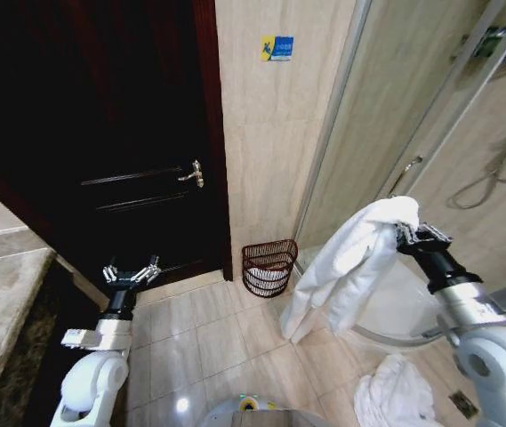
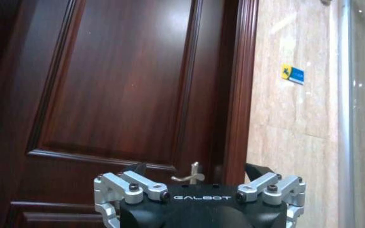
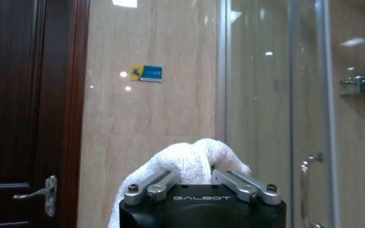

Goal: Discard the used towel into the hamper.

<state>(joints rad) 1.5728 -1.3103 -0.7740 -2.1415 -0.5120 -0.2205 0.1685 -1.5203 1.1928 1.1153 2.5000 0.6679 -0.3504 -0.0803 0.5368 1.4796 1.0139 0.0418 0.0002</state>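
While the towel (image 1: 350, 267) hangs in long white folds from the right gripper (image 1: 405, 233), its lower end dangles free above the tiled floor (image 1: 208, 338), to the right of the hamper (image 1: 269, 267) and higher than its rim; in the right wrist view the towel (image 3: 192, 164) bulges up between the fingers (image 3: 154, 183), which are clamped on the cloth; the right gripper (image 3: 198, 178) is raised in front of the glass shower screen (image 1: 430, 107); the hamper stands on the floor against the beige wall (image 1: 270, 124), just beside the dark door (image 1: 101, 133) and its frame, with something white lying inside it; a second heap of white cloth (image 1: 395, 396) lies on the floor near the right arm; the left gripper (image 1: 132, 271) is held low before the door, well apart from the hamper, jaws spread wide and empty; in the left wrist view the left gripper (image 2: 200, 183) faces the door handle (image 2: 189, 175); a small blue-and-yellow sticker (image 1: 277, 47) sits high on the wall.
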